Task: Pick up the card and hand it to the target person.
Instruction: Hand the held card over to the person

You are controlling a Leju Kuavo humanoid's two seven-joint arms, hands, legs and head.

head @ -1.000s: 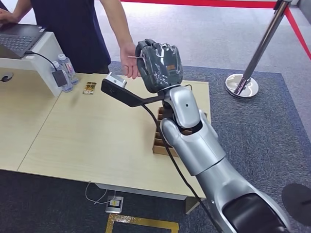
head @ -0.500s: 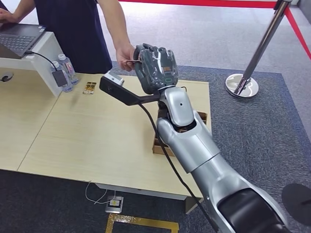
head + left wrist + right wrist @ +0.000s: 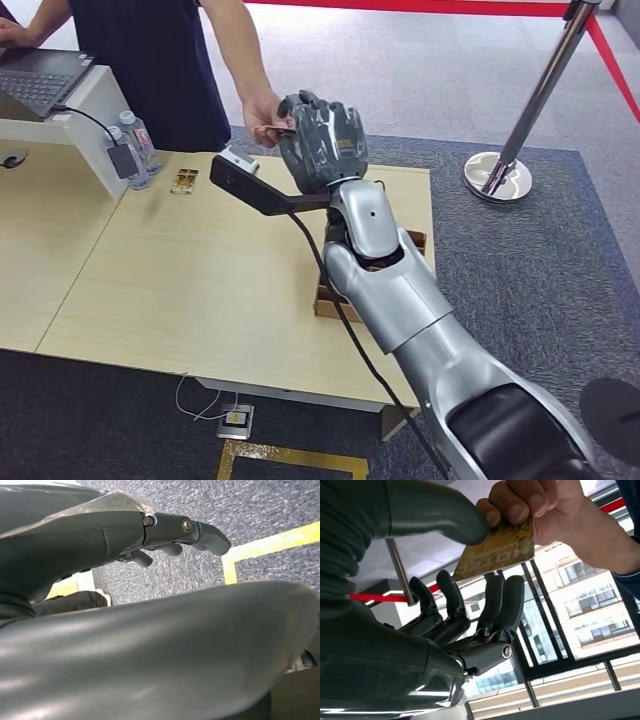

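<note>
Wooden table (image 3: 189, 290) runs across the head view, a person (image 3: 158, 60) standing at its far edge, a laptop (image 3: 38, 80) and two water bottles (image 3: 132, 150) to the far left. A cardboard box (image 3: 332, 300) sits on the table, partly behind the raised arm. A second card-like item (image 3: 184, 181) lies flat near the bottles.

Right hand (image 3: 323, 140) is lifted over the far table edge, extended toward the person. In the right wrist view the right hand (image 3: 444, 605) has opened and no longer pinches the card (image 3: 497, 550), the fingers curled below and apart from it. The person's hand (image 3: 531, 510) has its fingertips on the card's opposite end, and only the person holds it now.

Left hand (image 3: 151, 530) hangs low over carpet, fingers stretched out, nothing in them.

Judgement: the step in hand is the release. It calls for the arm to hold position, no push or pull, while the thumb eases off. Opening the thumb away from the card face, rather than sliding along it, should avoid dragging it from the person's fingers. Retreat only once the card is free.
</note>
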